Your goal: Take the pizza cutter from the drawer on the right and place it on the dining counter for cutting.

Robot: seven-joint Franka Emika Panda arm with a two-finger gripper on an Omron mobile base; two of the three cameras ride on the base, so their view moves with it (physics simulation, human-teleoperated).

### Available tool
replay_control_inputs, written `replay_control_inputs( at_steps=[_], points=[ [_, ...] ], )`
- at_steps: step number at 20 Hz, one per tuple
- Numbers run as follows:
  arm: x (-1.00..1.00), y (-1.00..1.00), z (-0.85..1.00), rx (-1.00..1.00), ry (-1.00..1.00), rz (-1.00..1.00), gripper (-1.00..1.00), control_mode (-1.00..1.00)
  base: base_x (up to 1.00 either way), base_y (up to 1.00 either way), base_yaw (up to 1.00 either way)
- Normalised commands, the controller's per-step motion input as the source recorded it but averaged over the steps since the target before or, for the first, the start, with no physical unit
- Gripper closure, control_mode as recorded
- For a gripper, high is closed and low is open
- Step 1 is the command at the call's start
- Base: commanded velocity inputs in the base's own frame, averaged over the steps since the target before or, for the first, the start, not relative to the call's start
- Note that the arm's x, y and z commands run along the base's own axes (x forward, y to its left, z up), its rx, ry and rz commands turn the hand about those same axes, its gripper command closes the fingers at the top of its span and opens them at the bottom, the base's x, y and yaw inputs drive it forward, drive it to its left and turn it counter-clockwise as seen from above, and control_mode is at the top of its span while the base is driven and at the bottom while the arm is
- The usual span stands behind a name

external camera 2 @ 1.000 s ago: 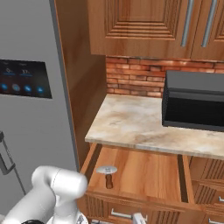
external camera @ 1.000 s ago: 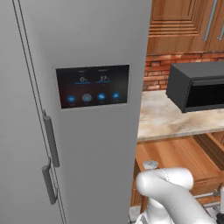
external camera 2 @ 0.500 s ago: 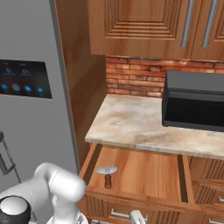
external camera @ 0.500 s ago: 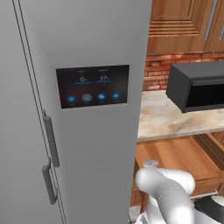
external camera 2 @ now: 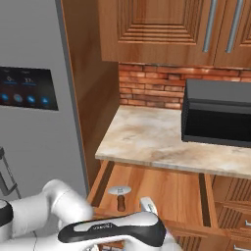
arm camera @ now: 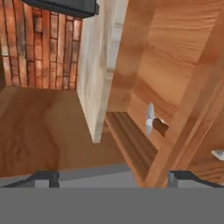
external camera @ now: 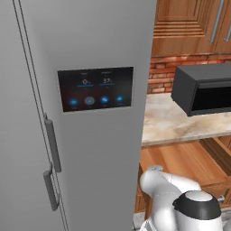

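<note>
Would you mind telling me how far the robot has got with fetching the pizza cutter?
Done: the drawer stands pulled out under the stone worktop, with the pizza cutter lying near its left end. In hand: the gripper, jaws wide open and empty, looks into the drawer toward the cutter. Left: grasping the cutter, lifting it out and carrying it to the dining counter.

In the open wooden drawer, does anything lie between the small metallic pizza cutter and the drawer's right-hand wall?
No. In the right base view, the pizza cutter sits near the left of the drawer; apart from the gripper, only bare orange wood stretches to the right wall.
</note>
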Motion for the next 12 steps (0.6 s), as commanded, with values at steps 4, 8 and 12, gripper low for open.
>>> replay_control_inputs(
  at_steps=[4, 8, 12],
  points=[
    [0.72, 0.14, 1.0, -0.07, 0.01, 0.0, -1.0, -1.0, 0.0, 0.0, 0.0],
    [0.49, 0.46, 0.25, -0.39, 0.12, 0.1, -1.0, -1.0, 0.0, 0.0, 0.0],
    [0.49, 0.06, -0.01, -0.42, 0.24, 0.41, -1.0, -1.0, 0.0, 0.0, 0.0]
  ],
)
